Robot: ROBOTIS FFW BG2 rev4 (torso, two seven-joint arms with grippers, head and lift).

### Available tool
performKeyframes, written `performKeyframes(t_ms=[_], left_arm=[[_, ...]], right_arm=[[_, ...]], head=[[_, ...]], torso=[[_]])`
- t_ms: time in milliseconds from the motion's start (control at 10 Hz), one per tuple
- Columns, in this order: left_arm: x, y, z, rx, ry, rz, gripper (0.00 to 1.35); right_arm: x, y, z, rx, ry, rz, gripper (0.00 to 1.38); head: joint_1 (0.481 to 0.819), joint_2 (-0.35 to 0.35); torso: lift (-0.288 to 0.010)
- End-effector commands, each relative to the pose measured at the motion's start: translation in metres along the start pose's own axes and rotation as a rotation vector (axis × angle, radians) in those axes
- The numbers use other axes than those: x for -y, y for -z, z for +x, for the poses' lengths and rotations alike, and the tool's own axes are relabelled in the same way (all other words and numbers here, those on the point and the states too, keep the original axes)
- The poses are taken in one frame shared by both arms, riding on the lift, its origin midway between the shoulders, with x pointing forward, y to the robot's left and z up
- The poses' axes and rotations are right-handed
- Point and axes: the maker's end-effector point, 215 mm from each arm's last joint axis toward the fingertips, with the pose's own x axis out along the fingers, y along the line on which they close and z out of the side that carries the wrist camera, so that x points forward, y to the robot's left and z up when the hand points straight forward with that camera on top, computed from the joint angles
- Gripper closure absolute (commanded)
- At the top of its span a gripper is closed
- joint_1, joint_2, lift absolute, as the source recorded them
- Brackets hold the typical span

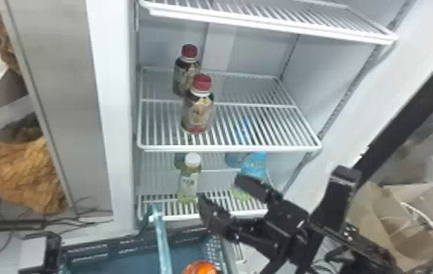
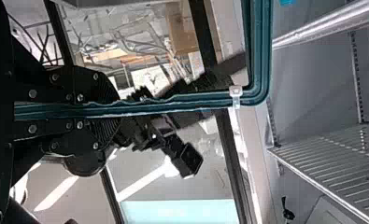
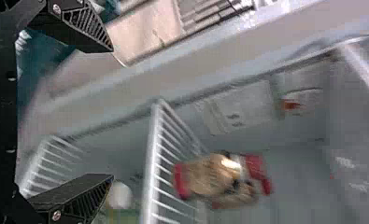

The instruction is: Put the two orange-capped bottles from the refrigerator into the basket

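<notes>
In the head view, my right gripper [image 1: 223, 195] stands open in front of the refrigerator's lower shelf, above the basket's right end. The right wrist view has this gripper [image 3: 112, 114] with nothing between its parted fingers. An orange round top [image 1: 201, 267] shows inside the blue basket [image 1: 99, 247] at the bottom edge; whether it is a cap cannot be told. The basket's teal handle [image 1: 162, 240] stands up. My left gripper [image 2: 112, 108] is shut on that handle [image 2: 196, 101] in the left wrist view.
Two dark red-capped bottles [image 1: 198, 109] stand on the middle shelf [image 1: 263, 124]. Below are a white-capped tea bottle [image 1: 189, 182] and blue bottles [image 1: 254, 165]. The refrigerator's side wall [image 1: 112, 109] is at left; a cardboard box [image 1: 401, 222] lies at right.
</notes>
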Motion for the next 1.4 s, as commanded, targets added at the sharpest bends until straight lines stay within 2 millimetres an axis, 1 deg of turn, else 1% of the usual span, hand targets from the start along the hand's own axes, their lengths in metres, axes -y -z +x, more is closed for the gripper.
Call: performKeyframes(t_ms=[0, 100, 200, 400, 500, 600, 800, 900, 1300], left_arm=[[0.000, 0.001, 0.000, -0.001, 0.000, -0.002, 1.20], [0.000, 0.000, 0.000, 0.001, 0.000, 0.000, 1.20], [0.000, 0.000, 0.000, 0.001, 0.000, 0.000, 1.20], [-0.002, 0.001, -0.001, -0.001, -0.005, -0.003, 1.20], [-0.002, 0.002, 0.000, -0.005, -0.002, -0.005, 1.20], [-0.002, 0.002, 0.001, -0.006, -0.001, -0.005, 1.20], [-0.002, 0.002, 0.002, -0.009, -0.001, -0.004, 1.20], [-0.002, 0.003, 0.002, -0.009, -0.001, -0.006, 1.20], [-0.002, 0.002, 0.001, -0.006, -0.001, -0.006, 1.20]], right_arm=[[0.015, -0.040, -0.020, 0.149, 0.087, -0.083, 0.11], [0.027, -0.054, -0.036, 0.214, 0.157, -0.114, 0.11], [0.031, -0.065, -0.052, 0.270, 0.220, -0.135, 0.11], [0.042, -0.073, -0.077, 0.347, 0.322, -0.144, 0.11], [0.050, -0.068, -0.086, 0.351, 0.379, -0.125, 0.11], [0.058, -0.053, -0.087, 0.325, 0.398, -0.114, 0.11], [0.072, -0.037, -0.090, 0.296, 0.432, -0.141, 0.11], [0.076, -0.035, -0.093, 0.299, 0.444, -0.160, 0.11], [0.080, -0.034, -0.095, 0.326, 0.452, -0.154, 0.11]], head=[[0.695, -0.303], [0.695, -0.334], [0.695, -0.350], [0.695, -0.350], [0.695, -0.350], [0.695, -0.350], [0.695, -0.350], [0.695, -0.350], [0.695, -0.350]], torso=[[-0.040], [-0.040], [-0.040], [-0.040], [-0.040], [-0.040], [-0.040], [-0.040], [-0.040]])
